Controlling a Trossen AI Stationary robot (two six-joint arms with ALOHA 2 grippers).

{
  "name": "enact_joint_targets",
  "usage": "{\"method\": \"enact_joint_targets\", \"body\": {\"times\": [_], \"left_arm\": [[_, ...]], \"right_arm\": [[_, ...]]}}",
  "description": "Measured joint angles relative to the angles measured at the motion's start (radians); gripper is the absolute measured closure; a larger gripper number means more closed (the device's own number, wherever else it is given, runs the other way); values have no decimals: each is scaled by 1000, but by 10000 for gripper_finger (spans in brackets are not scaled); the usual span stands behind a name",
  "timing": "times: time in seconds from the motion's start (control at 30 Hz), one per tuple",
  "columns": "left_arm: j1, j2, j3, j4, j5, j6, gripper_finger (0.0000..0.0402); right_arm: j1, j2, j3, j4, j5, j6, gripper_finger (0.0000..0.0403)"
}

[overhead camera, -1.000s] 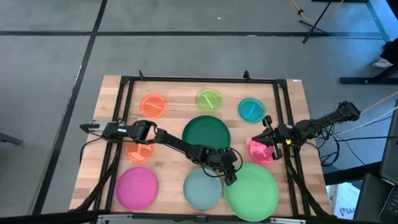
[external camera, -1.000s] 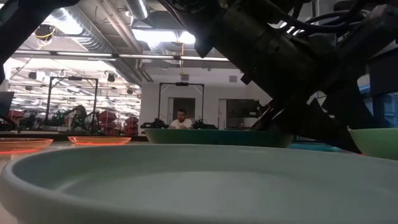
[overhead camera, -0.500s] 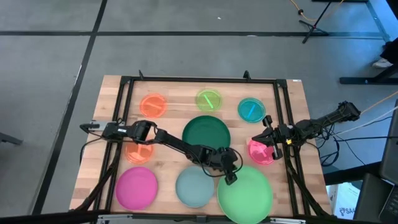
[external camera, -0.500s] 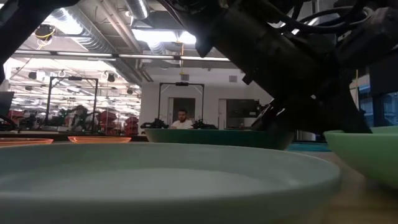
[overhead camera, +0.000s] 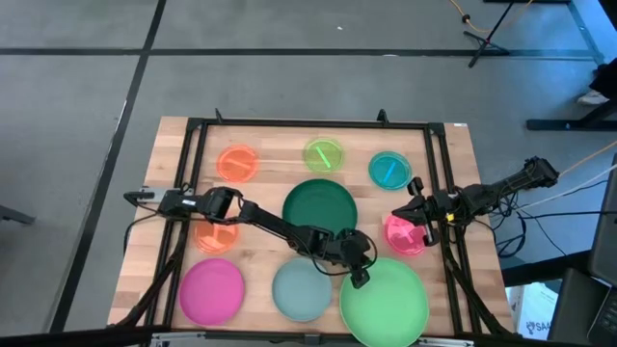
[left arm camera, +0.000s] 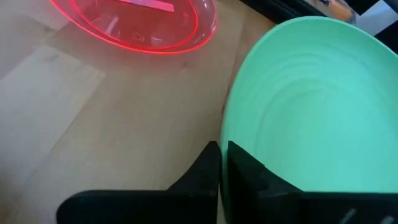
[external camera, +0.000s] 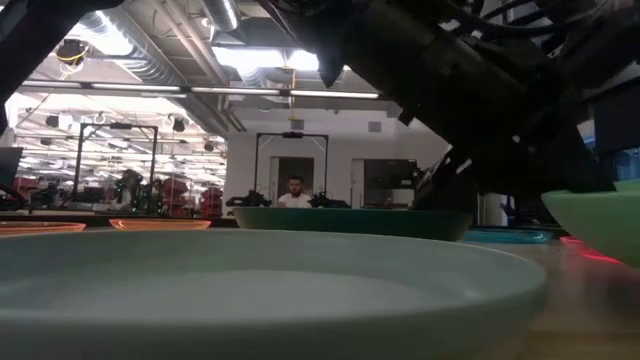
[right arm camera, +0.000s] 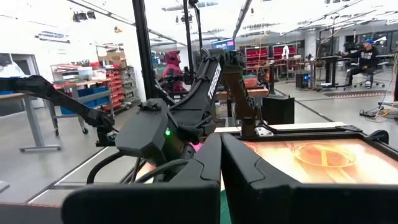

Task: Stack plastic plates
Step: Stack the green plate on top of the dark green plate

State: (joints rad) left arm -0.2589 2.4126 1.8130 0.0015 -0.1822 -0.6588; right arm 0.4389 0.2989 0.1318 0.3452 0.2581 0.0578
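Observation:
Several round plates lie on the wooden table: orange (overhead camera: 237, 162), lime (overhead camera: 324, 154), teal (overhead camera: 389, 170), dark green (overhead camera: 319, 207), a second orange (overhead camera: 214, 234) under the left arm, magenta (overhead camera: 212, 291), pale blue-grey (overhead camera: 302, 291), light green (overhead camera: 386, 304) and red-pink (overhead camera: 403, 236). My left gripper (overhead camera: 357, 275) reaches across the table's middle and is shut on the light green plate. My right gripper (overhead camera: 405, 214) hovers shut over the red-pink plate's far side, touching nothing. My left gripper pinches the light green plate's rim (left arm camera: 225, 134) on its far-left side, one finger (left arm camera: 204, 171) outside the rim and one finger (left arm camera: 249, 171) inside the bowl. The fingers slant down from the table's left. In the low view the plate (external camera: 600, 220) looks raised off the table.
A black frame (overhead camera: 289, 123) borders the table. The pale blue-grey plate (external camera: 270, 290) sits just left of the held plate, the dark green plate (external camera: 350, 220) just beyond it. The light green plate's near part reaches the table's near edge.
My left gripper drew the light green plate toward the table's left and near edge, and the pale blue-grey plate beside it slid left. The green plate then eased slightly back right, and in the low view it now stands higher above the table.

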Motion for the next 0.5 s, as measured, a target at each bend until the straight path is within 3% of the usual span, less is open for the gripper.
{"method": "enact_joint_targets", "body": {"times": [0.13, 0.5], "left_arm": [[-5, -56, 0, -41, -11, 23, 398], [-17, -275, 1, -431, -190, 96, 397]], "right_arm": [[0, 0, 0, 39, -5, 39, 400], [0, 30, 1, 57, 6, 45, 400]]}}
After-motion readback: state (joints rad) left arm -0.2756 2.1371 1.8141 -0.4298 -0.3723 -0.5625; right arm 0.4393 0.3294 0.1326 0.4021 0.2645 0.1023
